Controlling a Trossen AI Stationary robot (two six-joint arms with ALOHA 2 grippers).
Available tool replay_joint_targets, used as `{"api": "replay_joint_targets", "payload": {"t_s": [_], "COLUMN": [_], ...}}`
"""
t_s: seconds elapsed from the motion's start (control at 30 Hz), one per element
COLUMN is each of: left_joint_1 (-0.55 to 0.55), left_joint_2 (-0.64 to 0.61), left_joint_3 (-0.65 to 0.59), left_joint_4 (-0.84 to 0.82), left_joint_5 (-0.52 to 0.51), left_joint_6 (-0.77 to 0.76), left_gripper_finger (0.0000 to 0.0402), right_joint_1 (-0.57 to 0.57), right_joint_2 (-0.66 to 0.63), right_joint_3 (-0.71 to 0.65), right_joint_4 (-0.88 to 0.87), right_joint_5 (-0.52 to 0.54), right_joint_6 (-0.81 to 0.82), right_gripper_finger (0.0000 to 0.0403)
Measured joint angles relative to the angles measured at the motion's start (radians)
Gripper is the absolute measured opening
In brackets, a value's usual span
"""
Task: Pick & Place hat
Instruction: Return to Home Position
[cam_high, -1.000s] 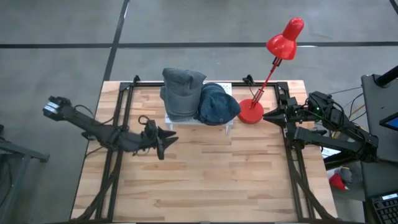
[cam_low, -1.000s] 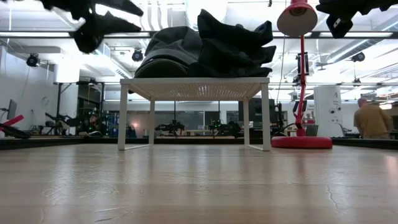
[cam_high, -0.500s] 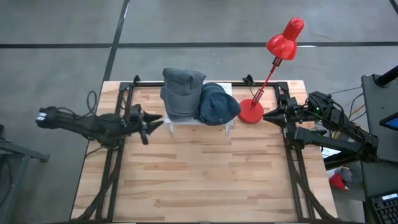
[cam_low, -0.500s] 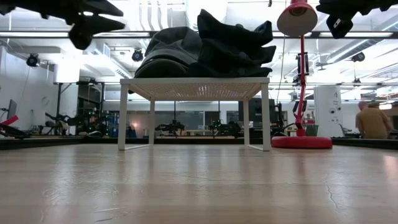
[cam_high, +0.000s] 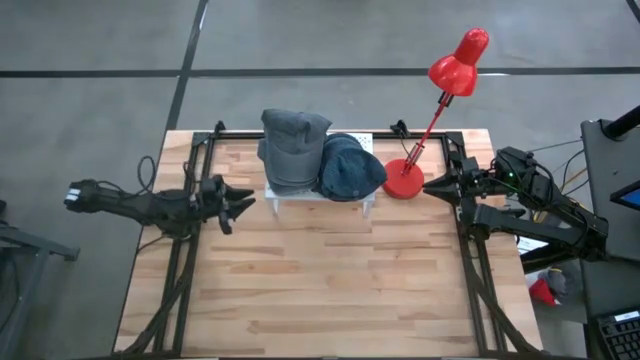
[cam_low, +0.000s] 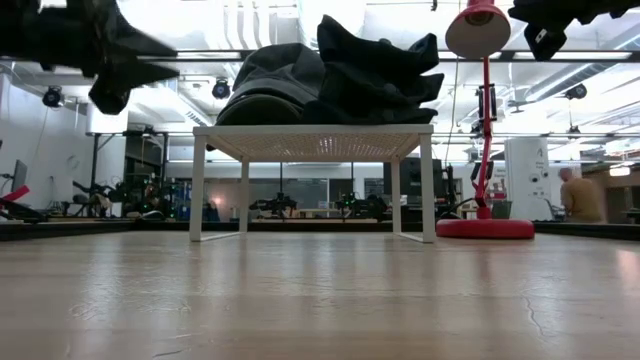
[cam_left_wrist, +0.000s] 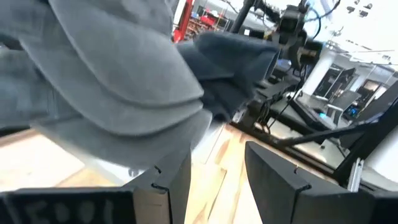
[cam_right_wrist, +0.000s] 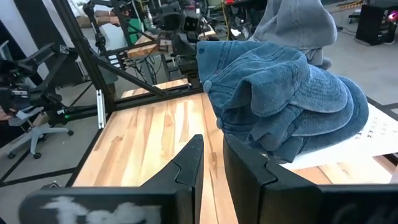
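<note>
Two hats lie side by side on the top of a small white stand (cam_high: 300, 197) at the far middle of the table: a grey cap (cam_high: 293, 150) and a blue denim hat (cam_high: 352, 168). My left gripper (cam_high: 245, 200) hovers level just left of the stand, open. It points at the grey cap (cam_left_wrist: 124, 81), with nothing between its fingers. My right gripper (cam_high: 428, 185) waits at the table's right side by the lamp base. It points at the blue hat (cam_right_wrist: 286, 99), with a narrow empty gap between its fingers.
A red desk lamp stands on its round base (cam_high: 404, 180) right of the stand, its head (cam_high: 458, 62) leaning past the far edge. Black frame rails run along both table sides. Bare wood (cam_high: 330, 280) fills the near half of the table.
My left gripper has drawn back toward the table's left edge and a little toward the far edge, sinking slightly. It stays open and empty. The hats and my right arm have kept still.
</note>
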Motion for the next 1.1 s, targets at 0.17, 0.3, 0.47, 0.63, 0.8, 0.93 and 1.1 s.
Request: {"api": "replay_joint_targets", "payload": {"t_s": [0.17,0.3,0.47,0.63,0.8,0.93,1.1], "left_joint_1": [0.000,0.000,0.000,0.000,0.000,0.000,0.001], "left_joint_2": [-0.043,-0.087,-0.161,-0.265,-0.351,-0.360,-0.358], "left_joint_3": [-0.078,-0.108,-0.093,-0.006,0.019,-0.014,-0.067], "left_joint_4": [0.037,0.036,-0.013,-0.264,-0.365,-0.376,-0.369], "left_joint_5": [0.000,0.000,-0.002,-0.004,-0.009,-0.038,-0.048], "left_joint_6": [-0.021,-0.021,0.045,0.043,0.042,0.049,-0.004], "left_gripper_finger": [0.0152,0.0152,0.0152,0.0152,0.0152,0.0152,0.0152], "right_joint_1": [0.000,0.000,0.000,0.000,0.000,0.000,0.000], "right_joint_2": [-0.002,-0.009,-0.037,-0.097,-0.168,-0.219,-0.263], "right_joint_3": [0.000,0.000,0.000,-0.001,-0.032,-0.078,-0.166], "right_joint_4": [0.001,0.010,0.014,0.014,0.014,0.019,0.096], "right_joint_5": [-0.004,-0.006,-0.006,-0.006,-0.006,-0.006,-0.006], "right_joint_6": [0.001,0.006,0.014,0.009,0.019,0.050,0.088], "right_gripper_finger": [0.0059,0.0059,0.0059,0.0059,0.0059,0.0059,0.0059]}}
